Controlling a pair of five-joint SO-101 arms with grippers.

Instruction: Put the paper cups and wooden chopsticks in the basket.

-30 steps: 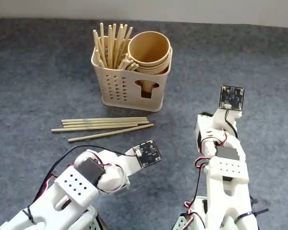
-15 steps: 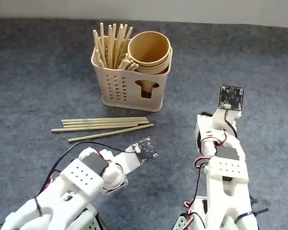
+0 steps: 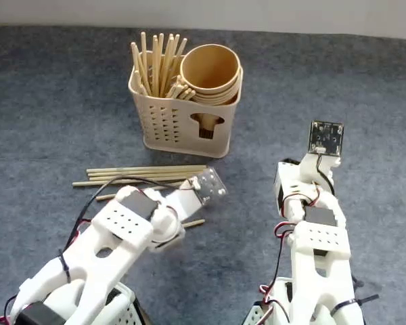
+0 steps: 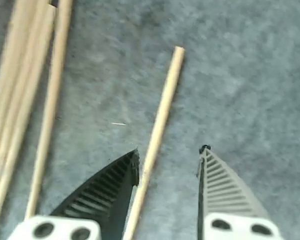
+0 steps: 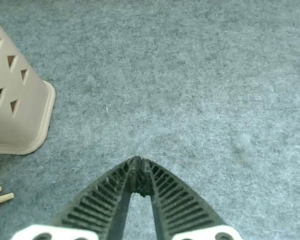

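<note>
A cream basket (image 3: 183, 125) at the back holds stacked paper cups (image 3: 210, 68) and several wooden chopsticks (image 3: 155, 61). More chopsticks (image 3: 145, 174) lie in a loose row on the carpet in front of it. My left arm (image 3: 132, 223) stretches over them. In the left wrist view my left gripper (image 4: 168, 155) is open, and a single chopstick (image 4: 160, 120) lies between its fingers, close to the dark one; the other chopsticks (image 4: 25, 95) lie beside it. My right gripper (image 5: 137, 167) is shut with nothing in it, low over bare carpet beside the basket's corner (image 5: 15, 110).
Grey carpet (image 3: 365, 95) covers the whole table. The right arm (image 3: 314, 223) stands on the right side, apart from the basket. One chopstick end (image 3: 193, 223) pokes out from under the left arm. Open carpet lies to the left of the basket.
My left arm has swung forward over the loose chopsticks. The nearest chopstick was hidden by the arm before, and its end now shows. The right arm has kept still.
</note>
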